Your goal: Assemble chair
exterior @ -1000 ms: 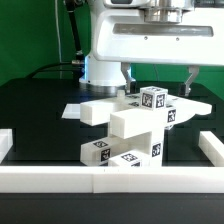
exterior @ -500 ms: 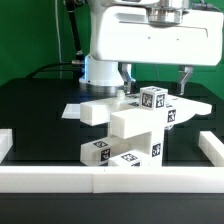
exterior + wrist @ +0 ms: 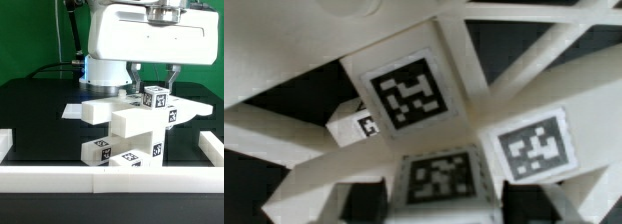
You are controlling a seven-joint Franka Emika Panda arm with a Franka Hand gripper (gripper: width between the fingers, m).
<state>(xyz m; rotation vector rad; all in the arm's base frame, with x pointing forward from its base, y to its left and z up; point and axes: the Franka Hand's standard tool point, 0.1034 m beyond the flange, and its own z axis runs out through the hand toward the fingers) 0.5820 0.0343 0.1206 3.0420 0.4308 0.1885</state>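
white plastic chair (image 3: 128,128): partly joined stack of slab and notched blocks, mid-table behind the border rail (image 3: 112,177)
gripper (image 3: 153,88): closing on a tagged small post (image 3: 446,176) atop the stack
remaining: post seating unconfirmed — further joins likely

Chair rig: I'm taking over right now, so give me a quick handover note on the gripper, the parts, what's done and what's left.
Gripper: closing on the tagged post at the top of the chair; in the wrist view the fingers flank its tag.
Parts: the chair stands stacked mid-table, just behind the front border rail. The marker board lies behind it.
Done: slab, blocks and post are stacked as one pile.
Left: whether the post is fully seated cannot be told; check it, then release.
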